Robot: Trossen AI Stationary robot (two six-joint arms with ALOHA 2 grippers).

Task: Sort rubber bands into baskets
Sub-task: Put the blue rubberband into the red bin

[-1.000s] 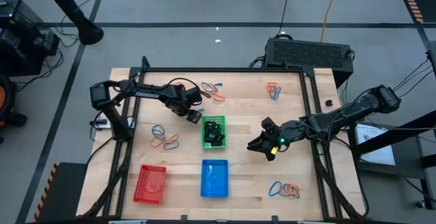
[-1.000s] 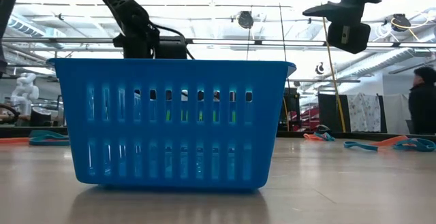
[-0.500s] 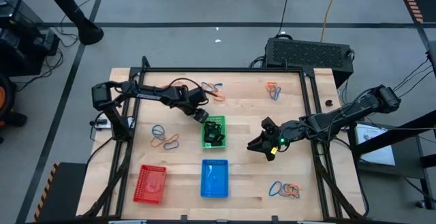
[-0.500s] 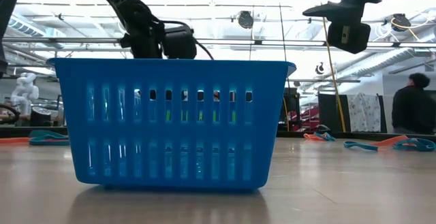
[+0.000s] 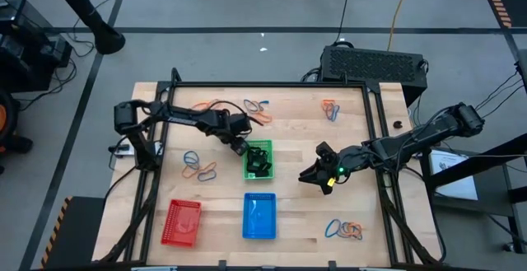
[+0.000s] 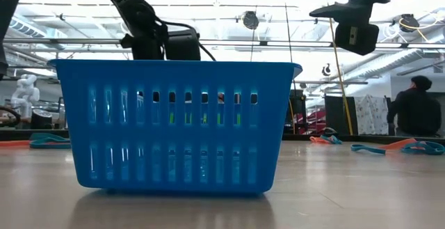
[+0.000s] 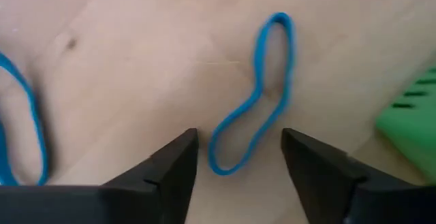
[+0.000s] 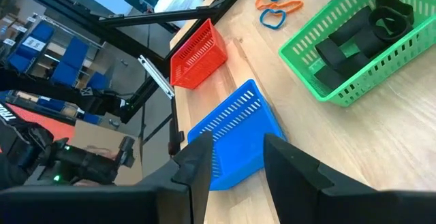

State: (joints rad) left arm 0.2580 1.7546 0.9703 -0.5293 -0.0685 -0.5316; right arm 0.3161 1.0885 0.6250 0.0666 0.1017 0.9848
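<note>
— Where is the left gripper (image 5: 240, 146) standing?

— Just beside the green basket (image 5: 258, 171), at its far left corner. The fingers (image 7: 170, 166) are apart, and a blue rubber band (image 7: 253, 94) lies flat on the wooden table (image 5: 296, 213) between them, not pinched by either one. A corner of the green basket shows close by that band in the wrist view.

— And the right gripper (image 5: 317, 175)?

— On the other side of the green basket, a little way off over bare wood. Its 2 fingers (image 8: 197, 166) have a gap between them and hold nothing that I can see.

— What sits in the green basket?

— Dark pieces, black ones. The blue basket (image 5: 259, 216) stands just nearer the front edge than the green basket, and the red basket (image 5: 182, 222) is off to the left of that.

— And the loose bands?

— 1 cluster (image 5: 199, 168) of blue and orange lies to the left of the green basket. Another (image 5: 257, 109) lies behind it toward the far edge, a third (image 5: 330, 109) farther right along that edge, and a fourth (image 5: 344, 230) sits near the front right corner, well apart from the green basket.

— Anyone about?

— A person (image 6: 416, 108) in dark clothes stands beyond the table.
</note>
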